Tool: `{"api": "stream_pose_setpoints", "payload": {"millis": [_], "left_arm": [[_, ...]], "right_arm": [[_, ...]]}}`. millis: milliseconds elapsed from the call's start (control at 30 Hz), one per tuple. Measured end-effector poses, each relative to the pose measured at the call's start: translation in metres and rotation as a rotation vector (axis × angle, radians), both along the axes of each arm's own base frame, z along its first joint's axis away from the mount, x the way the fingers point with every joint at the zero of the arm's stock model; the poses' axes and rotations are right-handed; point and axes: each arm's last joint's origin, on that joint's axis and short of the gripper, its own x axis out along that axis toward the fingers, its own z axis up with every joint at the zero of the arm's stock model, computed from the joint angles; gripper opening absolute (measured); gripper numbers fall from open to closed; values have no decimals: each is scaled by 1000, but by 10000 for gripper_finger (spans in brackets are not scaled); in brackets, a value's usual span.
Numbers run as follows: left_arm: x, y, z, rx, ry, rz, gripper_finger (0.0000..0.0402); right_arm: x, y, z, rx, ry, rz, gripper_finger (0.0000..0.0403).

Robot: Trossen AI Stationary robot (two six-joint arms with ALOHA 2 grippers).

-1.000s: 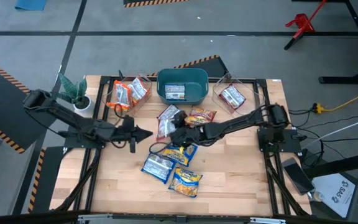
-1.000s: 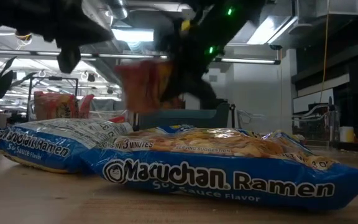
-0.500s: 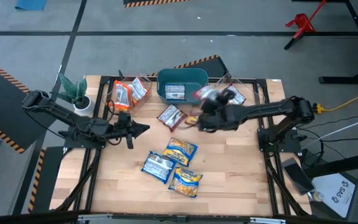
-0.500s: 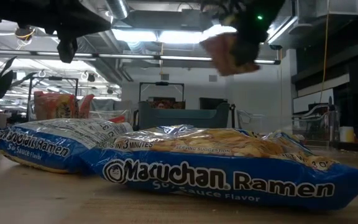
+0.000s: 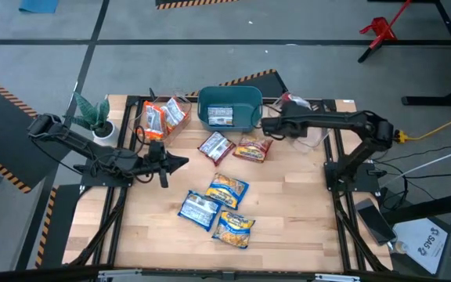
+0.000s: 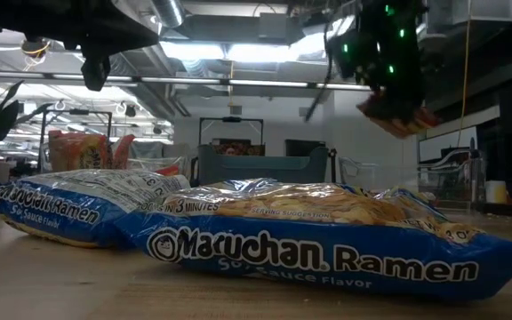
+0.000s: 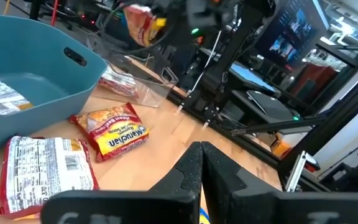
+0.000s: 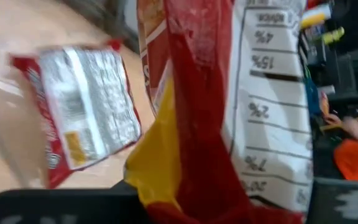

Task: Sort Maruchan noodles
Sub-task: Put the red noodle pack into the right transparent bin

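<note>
A: Where do we see the right gripper (image 5: 271, 125)?

B: We see it raised above the table's far right side, over the clear container (image 5: 308, 135) beside the teal bin (image 5: 229, 107). Its fingers are clamped on a dark red packet (image 8: 229, 112) that hangs from them; in the low view that packet (image 6: 396, 114) sits up in the air, tilted.

A: And below it?

B: In the right wrist view we see another red packet (image 8: 82, 112) lying printed-back up in the container.

A: The left gripper (image 5: 185, 163)?

B: It hovers over the left-middle of the table, fingers pressed fully together on nothing.

A: Where are the other noodles?

B: We find a white-backed packet (image 5: 214, 146) and a red-fronted one (image 5: 252, 148) just in front of the bin, side by side. Nearer the front edge, three blue and yellow packets (image 5: 225, 189) cluster close together. One packet (image 5: 221, 116) lies inside the bin, and orange packets (image 5: 163, 117) stand in a clear container left of it. A potted plant (image 5: 92, 116) stands at the table's far left corner.
</note>
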Motion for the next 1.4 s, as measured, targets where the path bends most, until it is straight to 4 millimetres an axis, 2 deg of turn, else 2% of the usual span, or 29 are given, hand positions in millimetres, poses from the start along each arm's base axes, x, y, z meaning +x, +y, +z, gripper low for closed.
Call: {"api": "stream_pose_setpoints", "payload": {"millis": [200,333,533,700,1067,1400], "left_arm": [[0,0,-1,5,14,0,0],[0,0,-1,9,15,5,0],[0,1,-1,15,15,46,0],[-1,2,-1,15,15,59,0],[-1,2,-1,17,15,76,0],[-1,2,-1,19,15,78,0]], "right_arm": [[-22,-13,-38,41,89,-79,92],[-35,-15,-60,91,96,-127,92],[-37,-13,-85,115,49,-84,92],[-32,-15,-89,131,-7,-53,92],[-34,-20,-88,115,28,-46,92],[-37,-46,-92,183,-47,-49,93]]}}
